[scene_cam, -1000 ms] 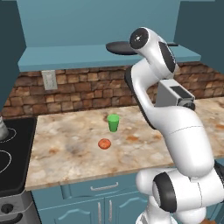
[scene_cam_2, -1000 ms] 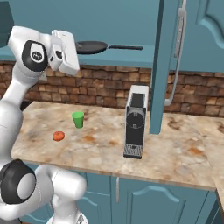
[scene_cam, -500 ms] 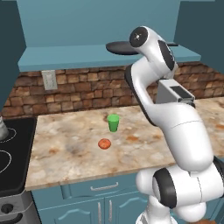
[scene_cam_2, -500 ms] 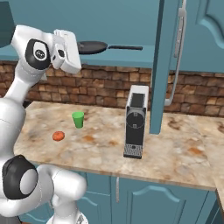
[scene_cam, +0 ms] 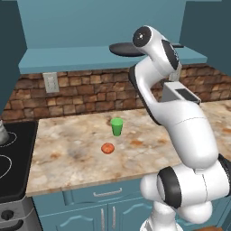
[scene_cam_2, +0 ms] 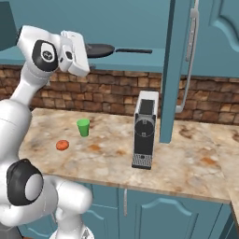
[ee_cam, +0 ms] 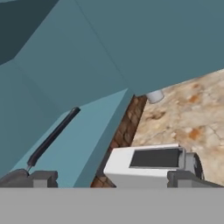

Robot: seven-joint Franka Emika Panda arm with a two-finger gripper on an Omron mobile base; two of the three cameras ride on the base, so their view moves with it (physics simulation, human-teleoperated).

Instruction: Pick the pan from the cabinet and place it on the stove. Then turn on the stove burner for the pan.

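A rendered home kitchen is showing its marks: teal cabinet (scene_cam_2: 179,70) doors standing over a marbled stone worktop (scene_cam: 76,153), a brick backsplash (scene_cam_2: 112,91) running behind, a black stove (scene_cam: 11,162) sitting alongside, a coffee machine (scene_cam_2: 144,128) waiting near a green cup (scene_cam_2: 83,127).

Pan (scene_cam_2: 99,49) on cabinet shelf (scene_cam: 81,57) — cup (scene_cam: 117,127), tomato (scene_cam: 107,148) on counter (scene_cam: 67,149)

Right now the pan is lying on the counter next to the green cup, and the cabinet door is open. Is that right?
Not quite. The pan lies on the shelf inside the open cabinet, above the counter, as the right base view shows. The green cup stands on the counter, and the door is open.
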